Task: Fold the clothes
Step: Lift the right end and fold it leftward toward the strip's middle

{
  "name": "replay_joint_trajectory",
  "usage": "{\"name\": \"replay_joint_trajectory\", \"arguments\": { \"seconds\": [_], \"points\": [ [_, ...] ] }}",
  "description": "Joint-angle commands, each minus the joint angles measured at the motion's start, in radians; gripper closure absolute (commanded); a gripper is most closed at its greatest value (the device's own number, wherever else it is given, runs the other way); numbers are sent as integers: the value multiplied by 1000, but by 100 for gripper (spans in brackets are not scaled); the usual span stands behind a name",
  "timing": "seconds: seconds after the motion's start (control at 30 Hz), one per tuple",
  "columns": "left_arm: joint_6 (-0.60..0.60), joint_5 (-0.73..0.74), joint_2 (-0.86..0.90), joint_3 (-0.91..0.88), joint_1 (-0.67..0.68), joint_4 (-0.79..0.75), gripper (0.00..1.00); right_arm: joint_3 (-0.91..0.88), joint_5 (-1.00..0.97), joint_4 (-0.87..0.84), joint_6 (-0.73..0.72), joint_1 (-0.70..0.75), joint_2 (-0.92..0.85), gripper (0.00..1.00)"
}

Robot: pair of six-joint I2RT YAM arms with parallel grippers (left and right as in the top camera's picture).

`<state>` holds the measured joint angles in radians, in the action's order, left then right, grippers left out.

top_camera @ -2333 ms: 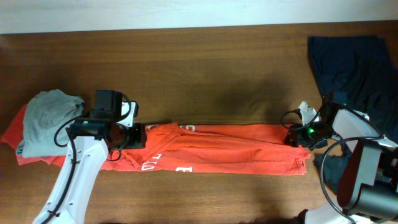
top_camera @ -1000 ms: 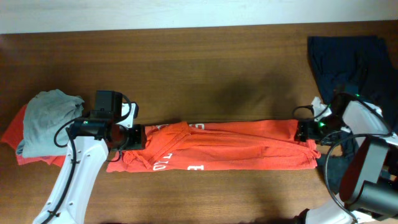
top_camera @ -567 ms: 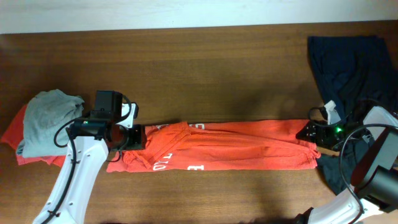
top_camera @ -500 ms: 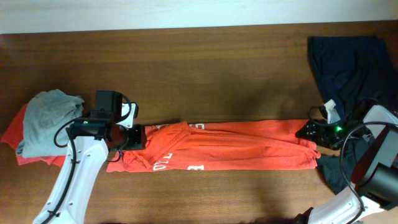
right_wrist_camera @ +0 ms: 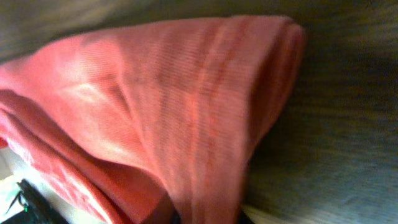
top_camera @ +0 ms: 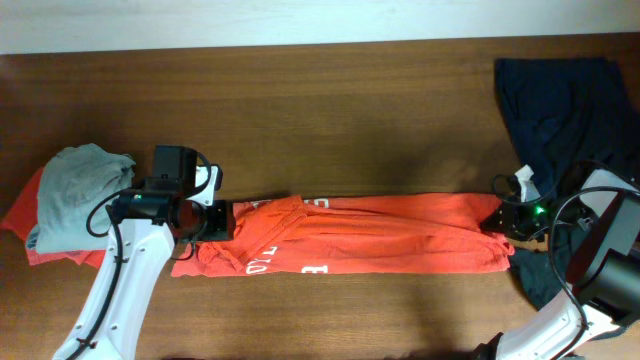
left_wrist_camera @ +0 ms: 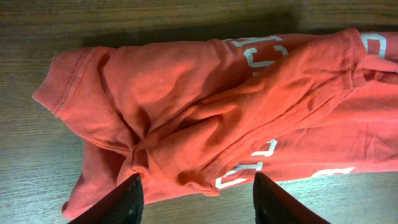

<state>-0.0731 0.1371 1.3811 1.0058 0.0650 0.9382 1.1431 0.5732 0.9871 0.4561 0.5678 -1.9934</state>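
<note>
Long orange fabric garment with white lettering [top_camera: 350,245] is stretched flat across the centre of the brown wooden surface [top_camera: 330,120]. At its left end the left gripper [top_camera: 222,220] is held open above bunched cloth. At the right end the right gripper [top_camera: 503,218] is pinched on the garment. A grey cloth pile [top_camera: 70,190] is seen far left.

Only writing anywhere is the white block lettering [top_camera: 250,262] printed on the orange sweatshirt [top_camera: 400,235], and it's too bunched up to make a word. From overhead I can pick out one chunk that looks like an "E" [top_camera: 313,270]. The left wrist view has bits of letters along the top fold [left_wrist_camera: 264,53] and lower down [left_wrist_camera: 249,167], all cut off by creases. No tags, brands or numbers I'd trust.
</note>
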Motion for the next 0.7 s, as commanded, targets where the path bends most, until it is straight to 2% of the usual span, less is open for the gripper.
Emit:
{"name": "replay_joint_trajectory", "arguments": {
  "seconds": [0.0,0.17,0.27,0.43,0.67],
  "points": [
    [-9,-8,-4,-1,-4,1,43,80,-29,77,7,-6,-21,94],
    [-9,-7,-4,-1,-4,1,44,303,-31,280,7,-19,-14,96],
    [-9,-7,-4,-1,-4,1,43,389,-52,341,-8,-60,5,96],
    [-9,-7,-4,-1,-4,1,43,416,-195,389,-121,-183,16,96],
    [-9,-7,-4,-1,-4,1,43,416,-249,416,-263,-380,16,96]
  ]
}}
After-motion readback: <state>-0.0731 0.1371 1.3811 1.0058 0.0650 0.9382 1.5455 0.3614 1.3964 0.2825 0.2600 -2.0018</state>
